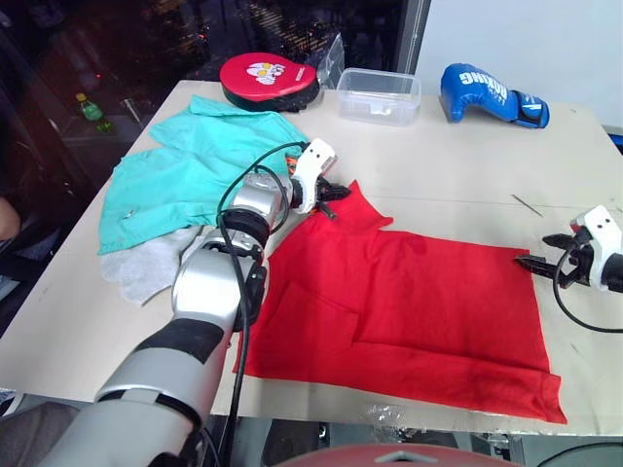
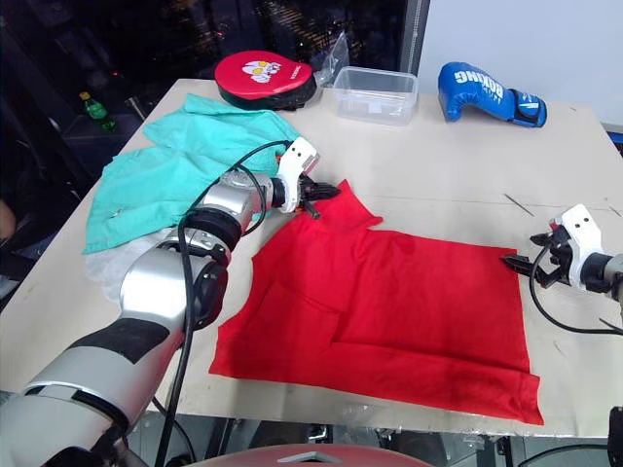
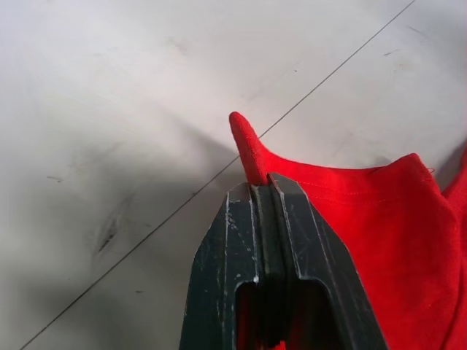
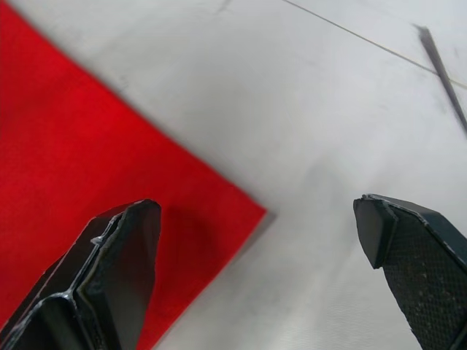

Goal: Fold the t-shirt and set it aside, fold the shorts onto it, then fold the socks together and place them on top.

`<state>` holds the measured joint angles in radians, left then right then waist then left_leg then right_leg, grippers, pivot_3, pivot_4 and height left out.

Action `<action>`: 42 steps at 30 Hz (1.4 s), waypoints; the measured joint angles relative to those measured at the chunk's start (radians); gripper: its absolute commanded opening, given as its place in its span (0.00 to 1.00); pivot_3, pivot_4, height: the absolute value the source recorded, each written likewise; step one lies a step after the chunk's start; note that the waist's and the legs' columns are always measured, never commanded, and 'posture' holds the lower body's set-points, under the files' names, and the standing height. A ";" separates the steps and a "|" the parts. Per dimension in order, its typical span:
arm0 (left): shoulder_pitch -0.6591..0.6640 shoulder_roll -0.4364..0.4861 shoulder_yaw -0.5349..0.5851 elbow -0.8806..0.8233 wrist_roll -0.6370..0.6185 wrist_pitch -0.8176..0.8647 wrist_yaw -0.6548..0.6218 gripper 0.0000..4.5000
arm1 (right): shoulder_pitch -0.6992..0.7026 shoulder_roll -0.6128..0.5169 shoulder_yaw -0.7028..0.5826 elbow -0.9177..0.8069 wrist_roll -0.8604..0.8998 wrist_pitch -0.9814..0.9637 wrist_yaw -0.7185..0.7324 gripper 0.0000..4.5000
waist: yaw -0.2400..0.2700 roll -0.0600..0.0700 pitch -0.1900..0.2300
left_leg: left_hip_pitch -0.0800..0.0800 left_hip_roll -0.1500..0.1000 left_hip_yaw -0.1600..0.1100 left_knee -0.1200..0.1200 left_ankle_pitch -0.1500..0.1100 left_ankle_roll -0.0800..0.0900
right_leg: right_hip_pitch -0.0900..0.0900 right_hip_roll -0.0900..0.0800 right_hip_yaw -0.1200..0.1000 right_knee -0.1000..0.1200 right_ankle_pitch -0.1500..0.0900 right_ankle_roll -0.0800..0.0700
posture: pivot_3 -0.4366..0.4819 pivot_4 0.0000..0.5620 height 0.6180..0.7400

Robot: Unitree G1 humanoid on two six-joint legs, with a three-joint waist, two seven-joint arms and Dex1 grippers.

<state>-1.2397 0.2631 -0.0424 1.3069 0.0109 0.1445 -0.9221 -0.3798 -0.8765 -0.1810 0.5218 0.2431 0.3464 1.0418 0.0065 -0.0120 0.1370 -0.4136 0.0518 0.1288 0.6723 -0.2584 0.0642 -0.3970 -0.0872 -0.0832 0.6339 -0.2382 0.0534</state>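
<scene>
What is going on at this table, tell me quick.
The robot is partway through folding the t-shirt, which lies spread on the table. The left gripper is shut on a corner of red fabric at the shirt's far left edge. The right gripper is open beside the shirt's far right corner, not holding it. The shorts and socks lie unfolded to the left.

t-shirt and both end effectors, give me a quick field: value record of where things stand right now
t-shirt: spread on the table, partly folded
left end effector: shut on the t-shirt's far left sleeve
right end effector: open, at the t-shirt's far right corner, not gripping
shorts: left of the t-shirt, unfolded
socks: partly under the shorts
</scene>
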 measured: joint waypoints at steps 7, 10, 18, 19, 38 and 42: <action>0.016 0.004 -0.005 -0.001 0.026 -0.021 -0.016 0.00 | -0.013 0.000 0.038 0.031 -0.014 0.014 -0.002 0.49 | -0.002 0.000 0.000 | 0.000 0.000 0.000 0.000 0.000 -0.001 | 0.000 0.000 0.000 0.000 0.000 0.000 | 0.48 0.27 1.00; 0.026 0.004 -0.005 -0.001 0.030 -0.023 -0.022 0.00 | -0.013 0.002 0.038 0.031 -0.017 -0.002 -0.004 0.15 | -0.005 0.000 0.000 | 0.000 0.000 0.000 0.000 0.001 -0.001 | 0.000 0.000 0.000 0.001 0.000 0.000 | 0.48 0.27 1.00; 0.028 0.007 -0.005 -0.001 0.039 -0.024 -0.031 0.00 | -0.022 0.027 0.038 0.047 -0.022 -0.037 -0.022 0.01 | -0.018 0.000 0.000 | 0.001 0.000 0.000 0.000 0.001 -0.002 | 0.000 0.000 -0.001 0.002 0.000 0.000 | 0.48 0.27 1.00; 0.028 0.008 -0.005 -0.001 0.039 -0.024 -0.033 0.00 | -0.023 0.027 0.038 0.048 -0.023 -0.042 -0.022 0.01 | -0.018 0.000 0.000 | 0.001 0.000 0.000 0.000 0.001 -0.002 | 0.000 0.000 -0.001 0.003 0.000 0.000 | 0.48 0.27 1.00; 0.043 0.021 -0.003 -0.032 0.042 -0.025 -0.055 0.00 | -0.111 0.053 0.068 0.161 -0.070 -0.108 -0.002 0.41 | -0.020 0.000 0.000 | 0.001 0.001 0.000 0.000 0.001 -0.002 | 0.000 0.000 0.000 0.003 0.000 0.000 | 0.48 0.27 1.00; 0.046 0.022 -0.003 -0.033 0.042 -0.025 -0.055 0.00 | -0.118 0.053 0.077 0.163 -0.074 -0.091 0.010 0.01 | -0.020 0.000 0.000 | 0.001 0.001 0.000 0.001 0.001 -0.002 | 0.000 0.000 0.000 0.004 0.000 0.000 | 0.48 0.27 1.00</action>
<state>-1.1935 0.2847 -0.0452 1.2744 0.0531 0.1196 -0.9772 -0.4981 -0.8233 -0.1042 0.6844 0.1694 0.2552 1.0520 -0.0133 -0.0118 0.1369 -0.4125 0.0525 0.1291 0.6730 -0.2571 0.0621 -0.3970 -0.0872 -0.0837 0.6376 -0.2382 0.0534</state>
